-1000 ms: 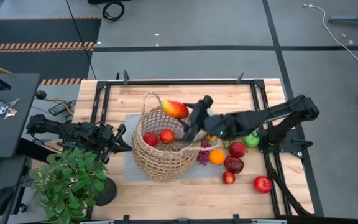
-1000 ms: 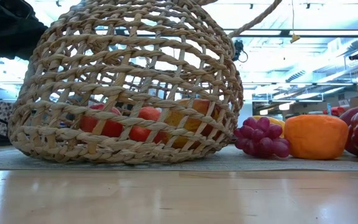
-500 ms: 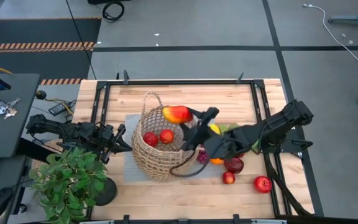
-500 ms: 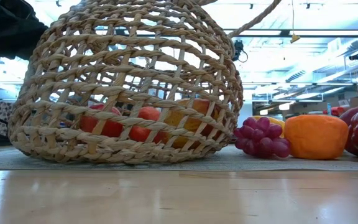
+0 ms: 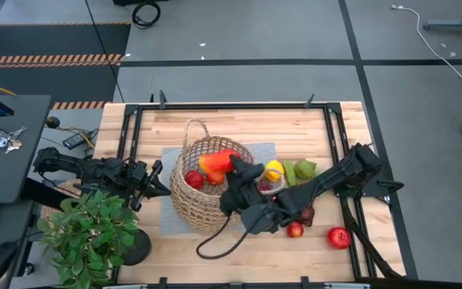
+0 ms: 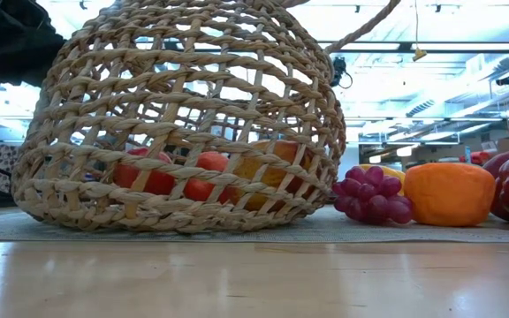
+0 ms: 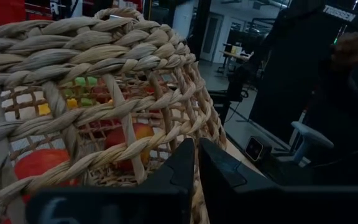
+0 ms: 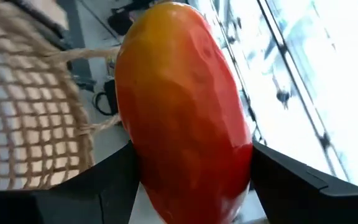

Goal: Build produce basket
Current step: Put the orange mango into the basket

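Note:
The tan wicker basket (image 5: 203, 193) stands on a grey mat (image 5: 265, 150), with two red apples (image 5: 195, 178) inside it. My right gripper (image 5: 226, 164) is shut on a red-orange mango (image 5: 215, 161) over the basket's opening. A lemon (image 5: 273, 169), two green pears (image 5: 297, 169) and red apples (image 5: 339, 237) lie on the table to the basket's right. Purple grapes (image 6: 374, 196) and an orange (image 6: 449, 193) show in the low view. My left gripper (image 5: 157, 178) is shut, close by the basket's left wall (image 7: 104, 106). Whether it touches the wall I cannot tell. My right gripper pinches the mango's two long sides (image 8: 229, 180) between its two fingers (image 8: 107, 180). The fingers reach in level from the table's right side and lie across the fruit. The mango is lifted, above the inside of the basket.
A leafy potted plant (image 5: 87, 233) stands at the near left corner. A black cable loop (image 5: 215, 245) hangs from my right arm's wrist, over the table in front of the basket. A black frame rail (image 5: 231, 107) runs along the table's far edge.
My right gripper has carried the mango from over the basket's far rim toward the near edge, to above the basket's middle, rolling its wrist as it went. The right arm has swung toward the table's near edge with it. The mango stays in the fingers.

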Robot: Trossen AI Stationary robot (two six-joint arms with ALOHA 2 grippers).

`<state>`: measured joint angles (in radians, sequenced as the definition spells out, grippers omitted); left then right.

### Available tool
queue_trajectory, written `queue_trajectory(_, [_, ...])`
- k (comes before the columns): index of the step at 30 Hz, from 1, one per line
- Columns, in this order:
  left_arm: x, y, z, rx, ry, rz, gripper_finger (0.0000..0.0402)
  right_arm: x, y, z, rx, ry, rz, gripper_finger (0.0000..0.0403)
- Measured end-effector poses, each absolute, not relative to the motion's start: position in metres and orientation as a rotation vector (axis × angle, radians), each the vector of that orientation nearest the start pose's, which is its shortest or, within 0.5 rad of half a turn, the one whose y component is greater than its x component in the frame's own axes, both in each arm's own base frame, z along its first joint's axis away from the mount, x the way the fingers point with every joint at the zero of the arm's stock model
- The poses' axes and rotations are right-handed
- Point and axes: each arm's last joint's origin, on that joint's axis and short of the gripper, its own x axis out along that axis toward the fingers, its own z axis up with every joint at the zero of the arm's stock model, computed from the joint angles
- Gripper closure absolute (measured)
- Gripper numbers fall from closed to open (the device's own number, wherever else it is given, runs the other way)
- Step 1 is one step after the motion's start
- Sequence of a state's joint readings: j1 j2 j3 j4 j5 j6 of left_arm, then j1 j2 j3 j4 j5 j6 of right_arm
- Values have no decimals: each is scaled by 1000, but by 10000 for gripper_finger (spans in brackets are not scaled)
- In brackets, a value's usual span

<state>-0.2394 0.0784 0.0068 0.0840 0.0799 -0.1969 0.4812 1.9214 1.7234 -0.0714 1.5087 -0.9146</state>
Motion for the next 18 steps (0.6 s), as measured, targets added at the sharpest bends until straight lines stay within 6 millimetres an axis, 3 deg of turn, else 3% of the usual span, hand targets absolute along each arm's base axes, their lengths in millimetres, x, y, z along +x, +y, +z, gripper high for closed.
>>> queue_trajectory(5, [99, -26, 168, -196, 19, -319, 369, 402, 181, 327, -1179, 665, -819, 123])
queue_trajectory(12, [99, -26, 168, -196, 19, -319, 369, 402, 181, 326, -1177, 665, -821, 123])
queue_trajectory(18, [99, -26, 168, -197, 19, -320, 373, 401, 170, 338, -1020, 603, -917, 123])
